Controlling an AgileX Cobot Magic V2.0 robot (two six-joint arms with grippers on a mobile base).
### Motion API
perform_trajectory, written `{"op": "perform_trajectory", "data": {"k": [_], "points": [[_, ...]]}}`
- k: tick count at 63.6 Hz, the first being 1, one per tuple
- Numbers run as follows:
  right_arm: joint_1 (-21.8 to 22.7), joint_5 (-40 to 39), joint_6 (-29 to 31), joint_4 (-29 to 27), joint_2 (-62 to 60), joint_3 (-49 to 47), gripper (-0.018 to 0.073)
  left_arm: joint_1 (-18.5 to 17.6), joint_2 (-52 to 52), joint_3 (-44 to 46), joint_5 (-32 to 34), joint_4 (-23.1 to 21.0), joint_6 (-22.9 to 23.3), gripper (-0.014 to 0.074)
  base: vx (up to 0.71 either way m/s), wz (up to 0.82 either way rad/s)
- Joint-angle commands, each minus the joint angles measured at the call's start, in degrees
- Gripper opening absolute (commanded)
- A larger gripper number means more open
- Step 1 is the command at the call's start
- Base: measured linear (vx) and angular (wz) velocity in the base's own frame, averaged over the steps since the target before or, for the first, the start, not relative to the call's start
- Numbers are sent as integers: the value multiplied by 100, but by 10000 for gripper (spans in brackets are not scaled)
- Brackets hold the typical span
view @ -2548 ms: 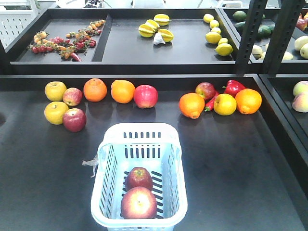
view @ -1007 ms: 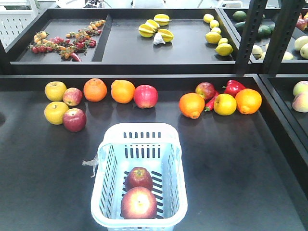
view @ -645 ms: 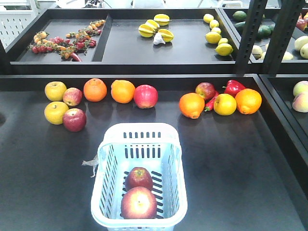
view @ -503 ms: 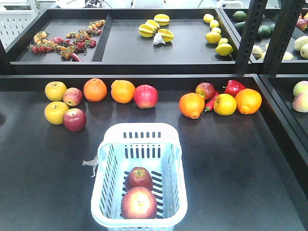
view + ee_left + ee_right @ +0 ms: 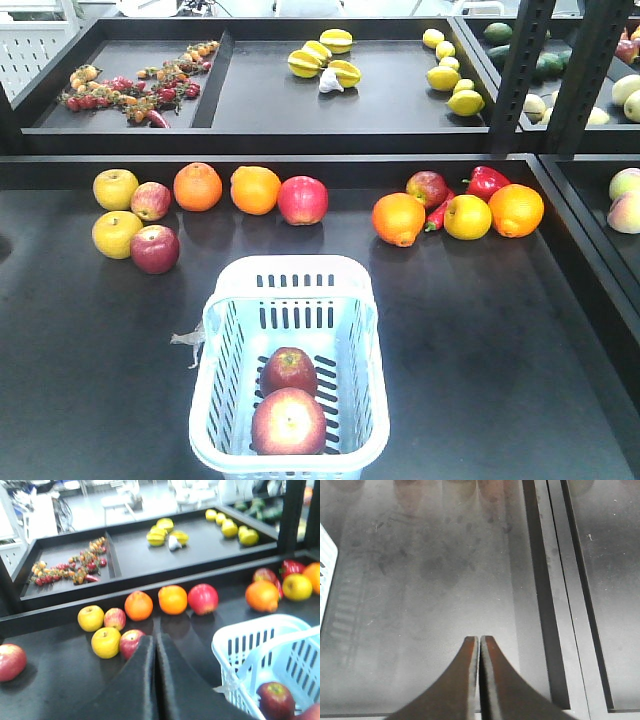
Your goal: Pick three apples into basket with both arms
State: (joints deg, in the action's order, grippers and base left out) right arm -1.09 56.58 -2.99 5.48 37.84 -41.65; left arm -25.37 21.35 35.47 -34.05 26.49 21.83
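Down in the basket point(image 5: 372, 330) sit two apples point(image 5: 289, 370) already, so one more is left to pick. Another red apple point(image 5: 302, 199) waits on the table behind it. My left claw point(image 5: 156, 642) and right claw point(image 5: 479, 641) are both pinched closed, holding nothing.

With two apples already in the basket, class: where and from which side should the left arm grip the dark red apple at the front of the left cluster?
Grip the dark red apple across its widest middle, coming from above. A yellow apple touches its left side and a smaller apple sits close behind, so set the fingers front and back-right, where it is free.
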Motion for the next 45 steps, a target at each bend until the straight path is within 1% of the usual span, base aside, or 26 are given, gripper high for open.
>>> {"op": "perform_trajectory", "data": {"k": [1,8,12,18,24,30,34,39,45], "points": [[46,-300,46,51,13,-141,-9,377,-317,-384,885,-179,82,-8,0,0],[46,-300,46,51,13,-141,-9,800,-726,-983,1234,-426,5,-8,0,0],[46,-300,46,51,13,-141,-9,1015,-962,-1312,1476,-710,-282,-8,0,0],[46,-300,46,51,13,-141,-9,1350,-1291,-1786,1862,-1345,-739,-8,0,0],[46,-300,46,51,13,-141,-9,1754,-1577,-2221,2218,-2147,-1245,-8,0,0],[46,-300,46,51,13,-141,-9,2075,-1763,-2602,2501,-2732,-1687,-8,0,0],[46,-300,46,51,13,-141,-9,2218,-1875,-2852,2678,-2892,-1839,-8,0,0],[46,-300,46,51,13,-141,-9,2331,-2044,-3157,2856,-2899,-1820,-8,0,0],[46,-300,46,51,13,-141,-9,2455,-2299,-3453,2901,-2899,-1795,-8,0,0]]}}
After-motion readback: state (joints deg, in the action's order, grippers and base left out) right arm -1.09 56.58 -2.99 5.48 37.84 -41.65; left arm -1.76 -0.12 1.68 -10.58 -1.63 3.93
